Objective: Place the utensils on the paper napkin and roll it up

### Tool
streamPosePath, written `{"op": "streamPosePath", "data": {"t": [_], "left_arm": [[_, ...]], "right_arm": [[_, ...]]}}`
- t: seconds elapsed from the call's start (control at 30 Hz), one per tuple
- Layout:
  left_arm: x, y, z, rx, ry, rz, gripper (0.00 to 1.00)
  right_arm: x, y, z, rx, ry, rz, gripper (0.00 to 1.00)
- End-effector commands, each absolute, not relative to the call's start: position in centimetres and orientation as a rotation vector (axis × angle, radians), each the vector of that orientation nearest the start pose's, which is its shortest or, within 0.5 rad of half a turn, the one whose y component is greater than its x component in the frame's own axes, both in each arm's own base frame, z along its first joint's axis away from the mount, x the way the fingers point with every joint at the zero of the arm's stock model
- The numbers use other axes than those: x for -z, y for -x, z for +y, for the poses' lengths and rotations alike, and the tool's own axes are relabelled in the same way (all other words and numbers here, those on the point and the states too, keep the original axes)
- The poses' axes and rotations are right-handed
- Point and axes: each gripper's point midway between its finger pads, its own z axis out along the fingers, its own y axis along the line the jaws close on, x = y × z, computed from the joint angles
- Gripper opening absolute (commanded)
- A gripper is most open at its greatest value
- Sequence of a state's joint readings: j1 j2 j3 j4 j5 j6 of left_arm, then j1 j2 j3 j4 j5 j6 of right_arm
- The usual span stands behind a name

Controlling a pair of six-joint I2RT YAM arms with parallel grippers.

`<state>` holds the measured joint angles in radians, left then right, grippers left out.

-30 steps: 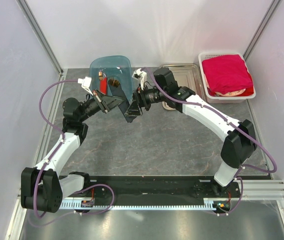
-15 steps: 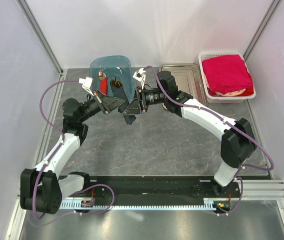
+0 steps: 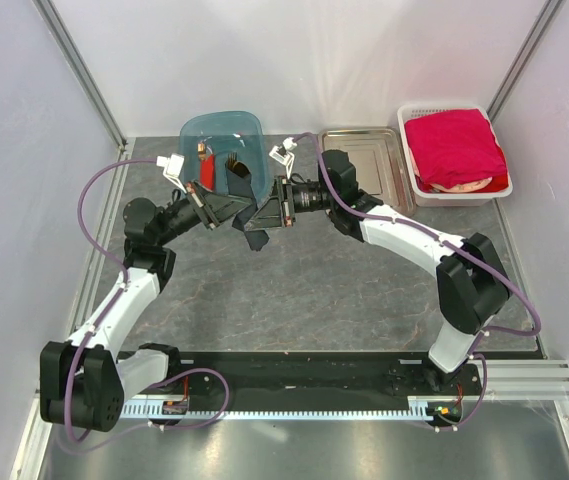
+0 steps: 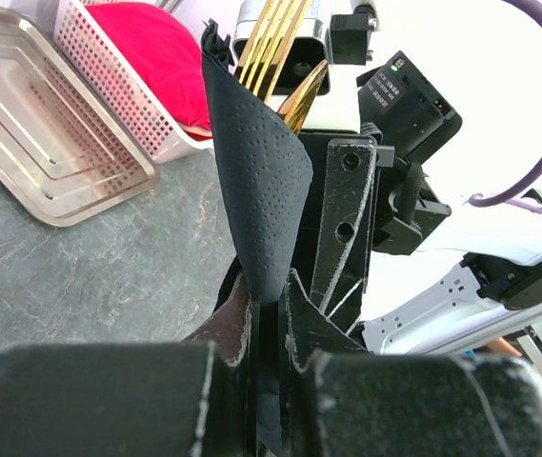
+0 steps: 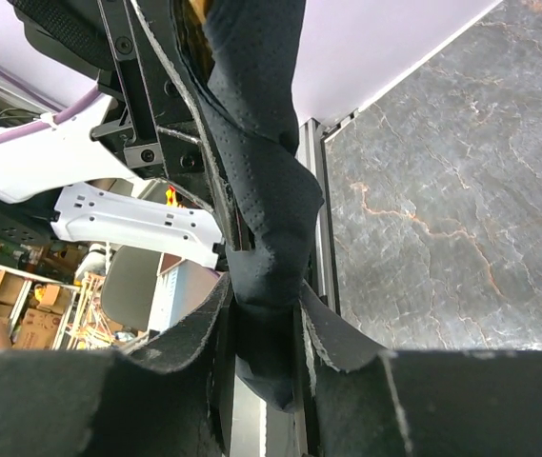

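Note:
The black paper napkin (image 3: 254,212) hangs crumpled between my two grippers, above the table in front of the blue bin. My left gripper (image 3: 232,207) is shut on its middle. My right gripper (image 3: 267,205) faces it and is shut on the same napkin (image 5: 263,190). In the left wrist view gold utensils (image 4: 275,43), fork tines and a spoon bowl, stick out of the napkin's top end. In the top view gold pieces (image 3: 231,163) show against the bin; I cannot tell if they are the same ones. The two grippers stand almost finger to finger.
A blue translucent bin (image 3: 219,135) stands at the back, with a red bundle lying in it. A steel tray (image 3: 376,150) lies at the back right (image 4: 23,124). A white basket (image 3: 411,165) holding a red cloth (image 3: 456,145) stands beside it.
My right gripper has moved left toward the left gripper, and the napkin between them has bunched up. The left arm has barely moved.

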<state>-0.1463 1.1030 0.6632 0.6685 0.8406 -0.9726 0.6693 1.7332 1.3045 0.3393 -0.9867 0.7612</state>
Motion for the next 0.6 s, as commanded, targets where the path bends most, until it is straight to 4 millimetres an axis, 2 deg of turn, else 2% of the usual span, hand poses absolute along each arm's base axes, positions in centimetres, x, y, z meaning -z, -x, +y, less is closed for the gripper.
{"op": "streamPosePath", "data": {"t": [0.0, 0.03, 0.13, 0.27, 0.37, 0.53, 0.57], "left_arm": [[-33.0, -28.3, -19.7, 1.407, -0.235, 1.502, 0.02], [-33.1, -28.2, -19.6, 1.396, -0.237, 1.500, 0.02], [-32.8, -28.1, -19.2, 1.350, -0.226, 1.522, 0.15], [-32.4, -27.9, -18.5, 1.277, -0.199, 1.536, 0.48], [-31.8, -28.2, -17.8, 1.237, -0.169, 1.561, 0.60], [-31.1, -28.0, -17.6, 1.243, -0.152, 1.586, 0.66], [-30.6, -28.0, -17.6, 1.243, -0.142, 1.602, 0.71]], "right_arm": [[-30.5, -24.5, 40.9, -1.836, 0.861, 1.741, 0.00], [-30.3, -24.6, 40.8, -1.805, 0.877, 1.731, 0.00], [-29.9, -25.4, 40.6, -1.730, 0.868, 1.777, 0.00], [-30.5, -26.2, 39.8, -1.650, 0.891, 1.763, 0.00], [-31.1, -26.3, 39.7, -1.633, 0.902, 1.756, 0.00], [-31.8, -26.2, 39.7, -1.637, 0.909, 1.736, 0.00], [-32.1, -26.1, 39.7, -1.638, 0.911, 1.728, 0.00]]}}
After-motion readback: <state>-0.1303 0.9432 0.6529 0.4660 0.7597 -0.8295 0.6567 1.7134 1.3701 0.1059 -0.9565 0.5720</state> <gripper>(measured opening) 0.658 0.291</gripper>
